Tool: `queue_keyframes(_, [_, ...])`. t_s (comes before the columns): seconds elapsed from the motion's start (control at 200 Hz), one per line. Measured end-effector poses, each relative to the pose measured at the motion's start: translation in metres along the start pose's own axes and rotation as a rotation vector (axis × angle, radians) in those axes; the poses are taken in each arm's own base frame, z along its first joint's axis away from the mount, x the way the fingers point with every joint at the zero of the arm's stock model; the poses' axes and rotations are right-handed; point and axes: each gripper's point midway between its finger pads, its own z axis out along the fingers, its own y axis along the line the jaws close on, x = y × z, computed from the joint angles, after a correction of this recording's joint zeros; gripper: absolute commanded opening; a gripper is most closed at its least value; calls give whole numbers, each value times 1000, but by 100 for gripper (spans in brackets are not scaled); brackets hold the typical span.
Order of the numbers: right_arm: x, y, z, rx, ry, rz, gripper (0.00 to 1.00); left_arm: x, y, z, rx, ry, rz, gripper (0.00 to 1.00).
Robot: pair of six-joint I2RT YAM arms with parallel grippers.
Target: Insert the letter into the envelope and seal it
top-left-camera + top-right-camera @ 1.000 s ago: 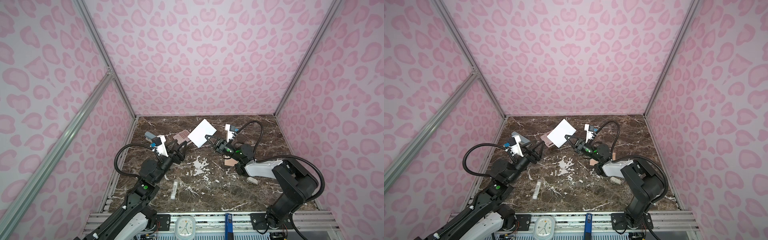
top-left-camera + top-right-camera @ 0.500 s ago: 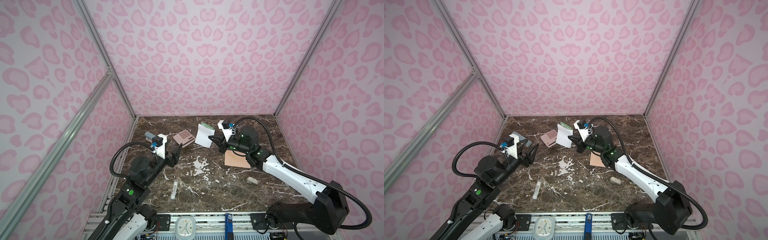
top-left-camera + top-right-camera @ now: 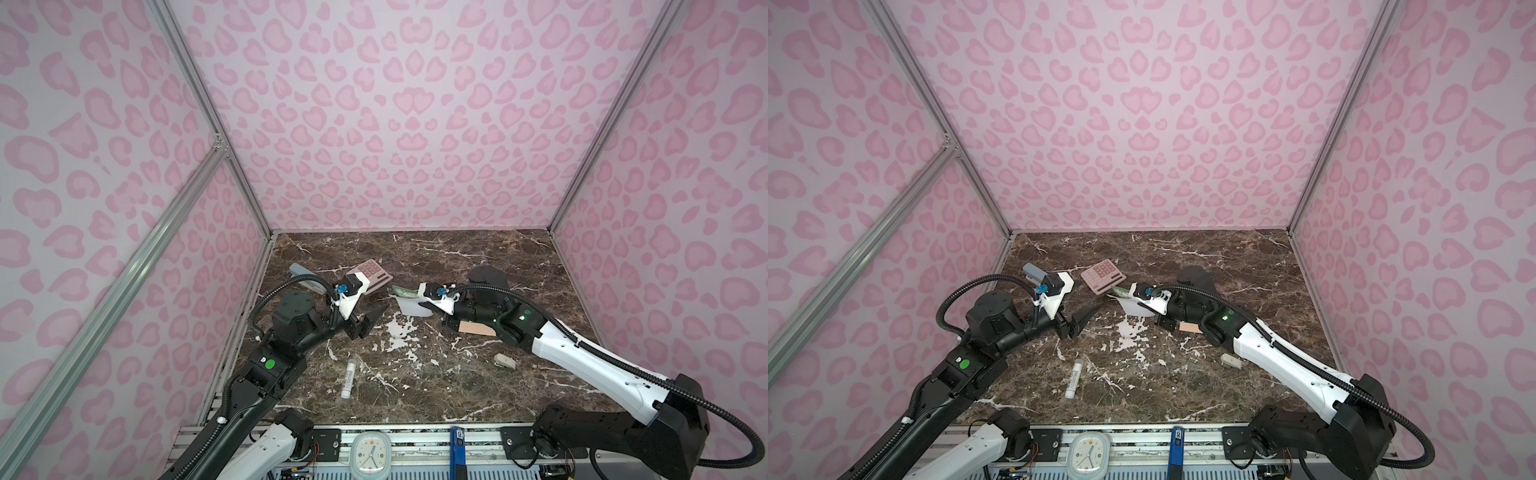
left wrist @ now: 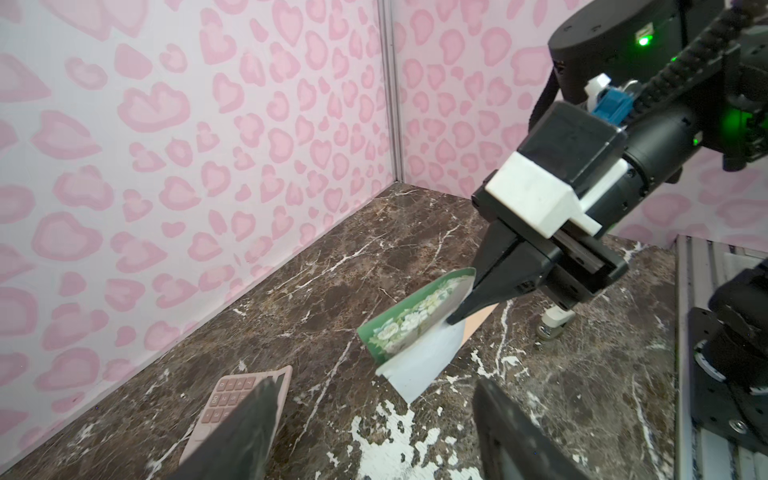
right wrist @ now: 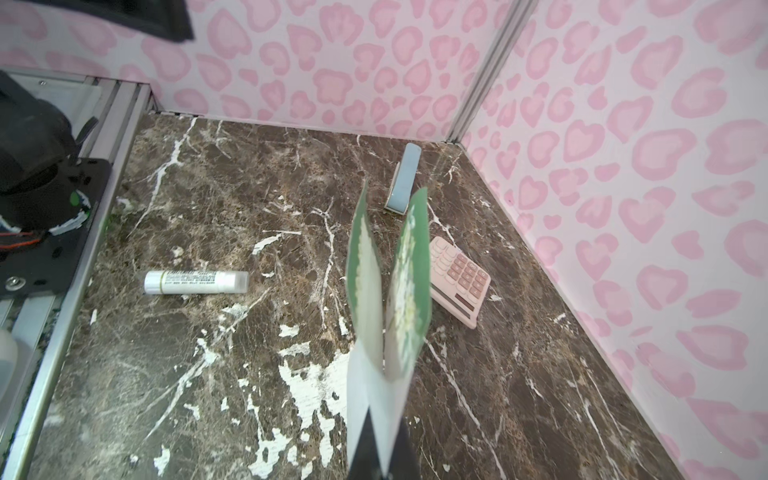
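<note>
Right pincer (image 4: pixel 455 318) grips the folded letter (image 4: pixel 419 349), which juts beyond its tips; left pincer (image 3: pixel 372 320) gapes nearby.

The left arm (image 3: pixel 291 332) and right arm (image 3: pixel 582 353) were black with white shells, each trailing a ribbed black cable (image 3: pixel 259 303) to a blue plug (image 3: pixel 341 289) beside its white camera mount (image 3: pixel 355 297).

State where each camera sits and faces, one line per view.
Top views: high in front, looking down on the brown marble table; left arm, right arm show.
Left wrist: faces the right gripper shut on the folded green-bordered white letter; own open fingers show.
Right wrist: looks along the letter toward the pink calculator; own fingertips show.
All share letter, calculator.
</note>
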Motion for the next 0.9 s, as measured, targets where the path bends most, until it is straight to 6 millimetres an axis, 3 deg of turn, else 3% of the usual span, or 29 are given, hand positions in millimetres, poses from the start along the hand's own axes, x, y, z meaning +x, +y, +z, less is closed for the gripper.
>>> queue_keyframes(0.19, [-3,17,1,-60,19,-67,0,4,-17,6,110,7,15,85])
queue_keyframes(0.485, [-7,31,-3,-102,14,-111,0,14,-38,18,257,28,-8,84])
queue_keyframes(0.71, [-6,37,-2,-122,22,-120,0,12,-51,24,349,23,-25,80])
queue_keyframes(0.9, [-8,42,-2,-132,20,-132,0,13,-59,30,409,33,-38,70])
